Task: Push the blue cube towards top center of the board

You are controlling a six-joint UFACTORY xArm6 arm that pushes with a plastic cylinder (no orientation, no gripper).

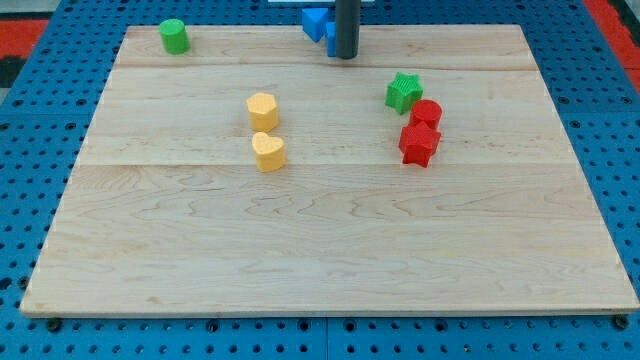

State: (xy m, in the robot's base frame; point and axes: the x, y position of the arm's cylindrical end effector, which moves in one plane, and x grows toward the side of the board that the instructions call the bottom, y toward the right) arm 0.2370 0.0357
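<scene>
My tip (345, 56) is resting at the counter's (320, 250) top centre, touching the blue block (319, 22), which is sitting at the top edge, partly hidden behind the rod, shape unclear. No fingers exist, so nothing is gripping. The block is looking light, rigid and smooth; I judge it will slide easily, best pushed on a flat face. Little room is remaining above; open wood is lying below.

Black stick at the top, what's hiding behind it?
Blue blocks peek out behind my tip, at the wooden board's top center. The rod covers only the right one's right part, so its shape is unclear.
</scene>
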